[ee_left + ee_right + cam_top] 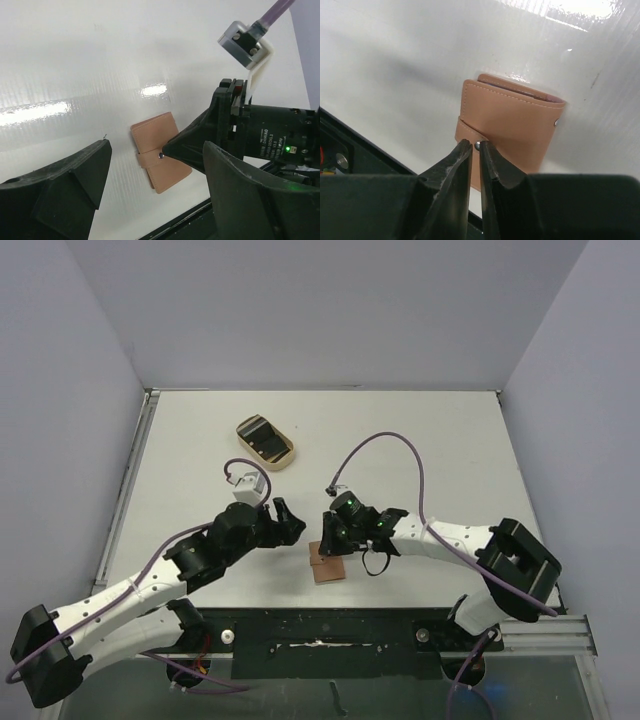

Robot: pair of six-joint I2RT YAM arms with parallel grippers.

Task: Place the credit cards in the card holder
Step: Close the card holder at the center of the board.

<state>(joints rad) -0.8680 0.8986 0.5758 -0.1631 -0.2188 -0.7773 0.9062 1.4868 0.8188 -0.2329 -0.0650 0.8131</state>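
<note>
The brown card holder (327, 562) lies folded on the white table near its front edge, its snap tab wrapped across it (150, 137) (512, 120). My right gripper (331, 537) (475, 145) points down at it. Its jaws are almost together with a thin empty slit, and the tips rest at the tab's metal snap (167, 150). My left gripper (291, 521) (157, 146) stands wide open just left of the holder, with nothing between its fingers. No credit cards are plain to see. The dark contents of the tray are too small to tell.
A tan oval tray (290, 452) sits further back, left of centre. The dark front rail of the table (320, 625) runs just in front of the holder's near side. Both arms reach in close together, and a purple cable (400, 445) loops over the right one.
</note>
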